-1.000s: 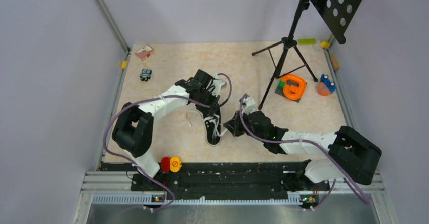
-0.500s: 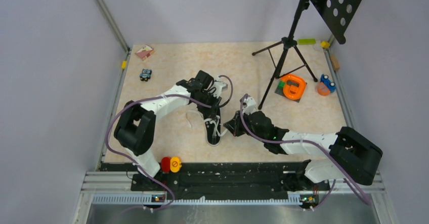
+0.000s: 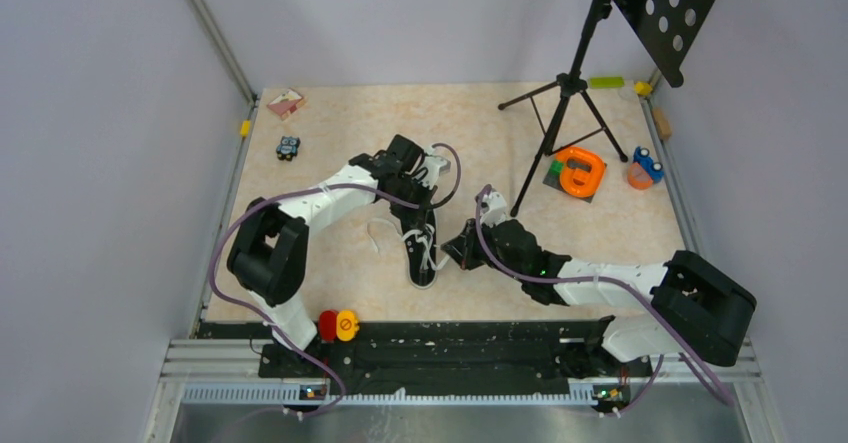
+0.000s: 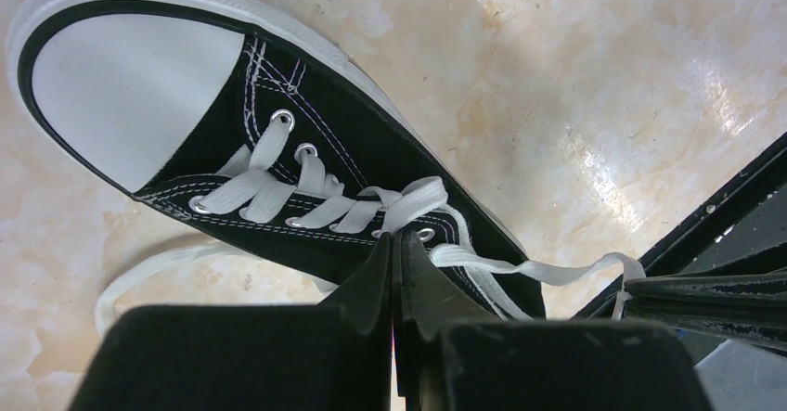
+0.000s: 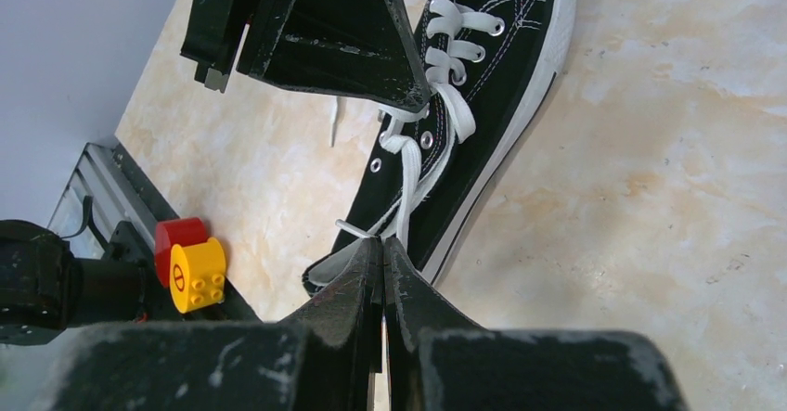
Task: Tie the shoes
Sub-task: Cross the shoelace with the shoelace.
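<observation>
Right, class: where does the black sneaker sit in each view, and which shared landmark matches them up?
Top external: sneaker mid-frame, just below centre.
Left wrist: sneaker spans left to centre, toe cap upper left.
Right wrist: sneaker upper middle, toe at the top edge.
Shared landmark: white lace running from the sneaker to the right fingers.

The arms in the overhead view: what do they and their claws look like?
Both the left arm and right arm have white segments joined by chunky black joints, with a purple cable looping along each. The left claw and right claw are each a pair of flat black wedges, scuffed on the right.
</observation>
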You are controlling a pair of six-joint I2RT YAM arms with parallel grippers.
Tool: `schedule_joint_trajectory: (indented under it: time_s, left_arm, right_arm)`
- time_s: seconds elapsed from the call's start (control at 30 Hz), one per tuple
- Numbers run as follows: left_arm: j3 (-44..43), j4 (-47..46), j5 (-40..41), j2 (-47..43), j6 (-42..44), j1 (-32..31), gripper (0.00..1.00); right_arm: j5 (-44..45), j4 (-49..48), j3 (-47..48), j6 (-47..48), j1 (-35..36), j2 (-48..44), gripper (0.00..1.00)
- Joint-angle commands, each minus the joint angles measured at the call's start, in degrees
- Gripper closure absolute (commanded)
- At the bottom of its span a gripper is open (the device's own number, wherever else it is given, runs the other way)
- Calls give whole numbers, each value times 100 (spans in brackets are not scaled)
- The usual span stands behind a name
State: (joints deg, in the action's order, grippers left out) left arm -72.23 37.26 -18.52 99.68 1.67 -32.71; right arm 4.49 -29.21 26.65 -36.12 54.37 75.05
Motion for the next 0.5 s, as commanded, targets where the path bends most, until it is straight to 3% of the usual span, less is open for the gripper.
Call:
schedule_joint_trajectory:
  time_s: [0.0, 0.47]
  left_arm:
    - [-221, 7, 23, -191, -80, -3, 100]
    - [-179, -9, -481, -424, -325, 210, 100]
  right_arm:
    - [-37, -384, 17, -251, 48, -15, 100]
    - [493, -319, 333, -1166, 83, 613, 100]
